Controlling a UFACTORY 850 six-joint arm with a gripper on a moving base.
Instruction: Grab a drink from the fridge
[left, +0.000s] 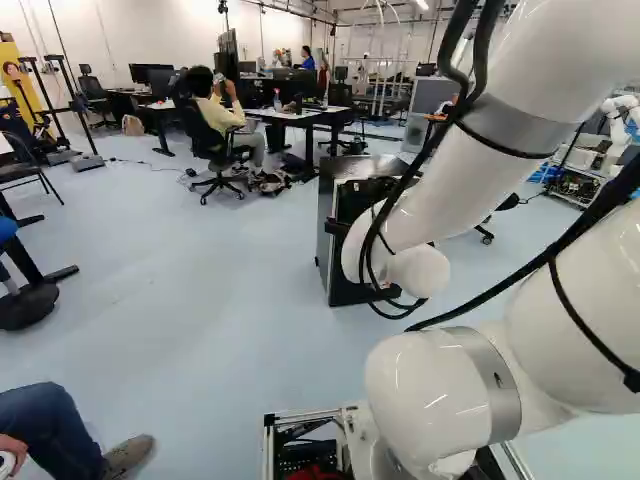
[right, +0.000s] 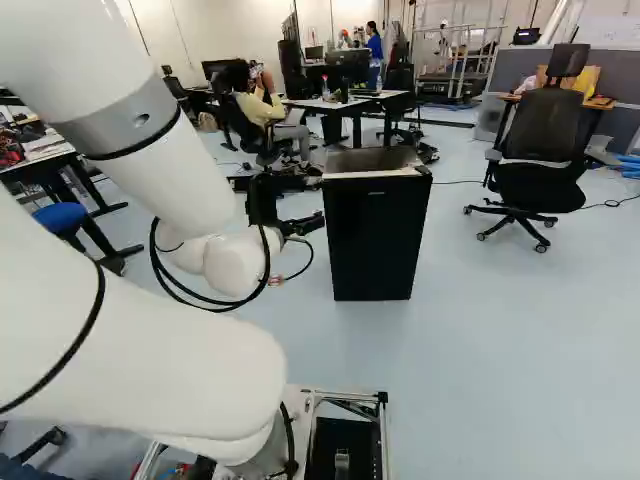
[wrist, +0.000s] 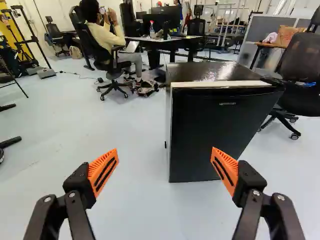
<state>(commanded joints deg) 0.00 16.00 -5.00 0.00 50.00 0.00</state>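
In the right base view my gripper is held out level, just left of the small black fridge. The wrist view shows the gripper wide open, nothing between its orange pads. Ahead of it stands the fridge, offset toward one finger, with its door closed and a pale strip along the door's top edge. A gap of floor lies between fingertips and fridge; no contact shows. In the left base view my arm covers part of the fridge. Its inside is hidden, and no drink is in sight.
An empty office chair stands right of the fridge in the right base view. Desks and a seated person are behind it. At the lower left of the left base view, a person's leg and shoe are close to the base.
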